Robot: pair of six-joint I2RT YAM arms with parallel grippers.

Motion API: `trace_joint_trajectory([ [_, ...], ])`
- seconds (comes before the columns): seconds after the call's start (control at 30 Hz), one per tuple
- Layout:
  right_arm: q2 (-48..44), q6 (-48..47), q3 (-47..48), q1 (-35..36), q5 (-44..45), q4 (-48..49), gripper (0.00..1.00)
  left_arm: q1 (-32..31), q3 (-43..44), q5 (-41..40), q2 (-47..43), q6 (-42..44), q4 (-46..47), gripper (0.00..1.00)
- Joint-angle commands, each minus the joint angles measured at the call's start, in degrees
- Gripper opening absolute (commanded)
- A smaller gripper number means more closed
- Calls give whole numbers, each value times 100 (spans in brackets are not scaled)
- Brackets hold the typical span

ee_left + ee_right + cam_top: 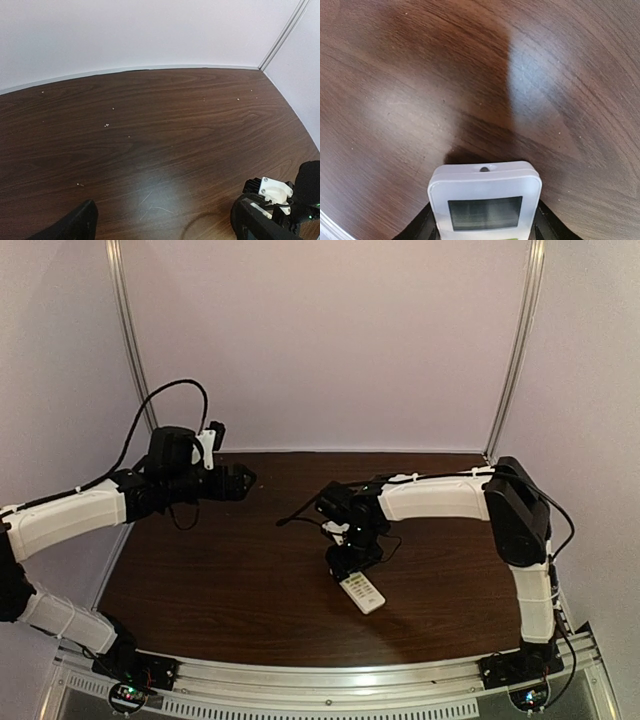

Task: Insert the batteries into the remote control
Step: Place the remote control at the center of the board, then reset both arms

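The remote control is a slim white handset lying display side up, right of the table's middle. My right gripper is shut on its far end. In the right wrist view the remote control fills the gap between the two dark fingers, its greenish-grey display facing up and its end just above a shadow on the wood. My left gripper hovers open and empty at the back left; in the left wrist view its fingers stand wide apart over bare wood. No batteries are in view.
The brown wooden table is walled by white panels with aluminium posts at the back corners. A black cable trails from the right wrist. The right arm's wrist shows at the lower right of the left wrist view.
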Motion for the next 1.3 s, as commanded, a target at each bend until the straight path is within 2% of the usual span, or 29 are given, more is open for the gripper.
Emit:
trace_joint_trajectory([
  [0.0,253,76,176,66,187,3,25,18,-180,93,-47,14,330,98],
  [0.13,206,100,197,81,189,-19,50,18,-104,440,103,1,358,97],
  [0.43,-434,-4,300,-43,-160,271,77,17,572,882,468,102,-56,97],
  [0.6,-993,-167,249,-267,-423,564,82,17,1068,928,561,179,-404,98],
  [0.77,-1988,-366,-135,-899,-552,1095,84,17,1888,944,795,289,-920,97],
  [0.87,-2776,-406,-623,-1345,-662,1594,87,19,2458,964,958,375,-1332,97],
  [0.97,-3652,-364,-1330,-1806,-765,2373,94,17,2975,809,1158,507,-1847,97],
  [1.1,-4464,-555,-2058,-2272,-630,2824,98,21,2761,738,999,522,-1774,97],
  [1.27,-5315,-502,-3402,-2637,-492,3604,100,26,1942,334,703,386,-1695,97],
])
